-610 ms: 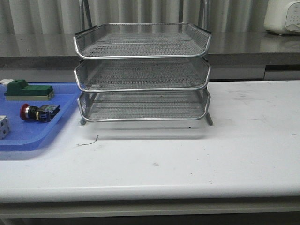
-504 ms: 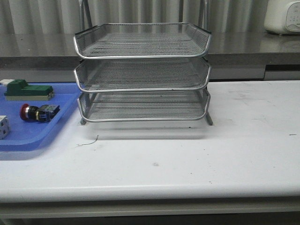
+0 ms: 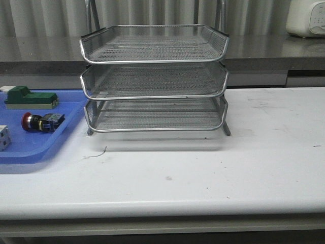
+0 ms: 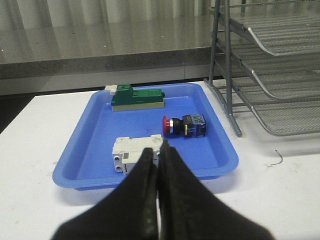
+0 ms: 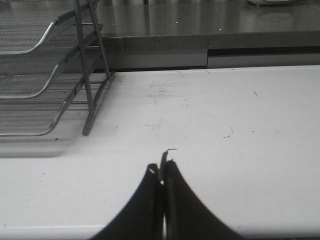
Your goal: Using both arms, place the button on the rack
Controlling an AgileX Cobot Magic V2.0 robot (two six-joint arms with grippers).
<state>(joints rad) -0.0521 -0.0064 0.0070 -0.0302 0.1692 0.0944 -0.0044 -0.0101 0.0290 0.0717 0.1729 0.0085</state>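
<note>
The button, red cap on a black body with a blue-black end, lies on its side in the blue tray left of the rack; it also shows in the left wrist view. The three-tier wire rack stands mid-table at the back. My left gripper is shut and empty, short of the tray's near rim, in front of the white block. My right gripper is shut over bare table to the right of the rack. Neither arm shows in the front view.
A green and beige block lies at the back of the tray, and a white block sits near the middle of its front part. A thin dark scratch marks the table before the rack. A white appliance stands on the back counter.
</note>
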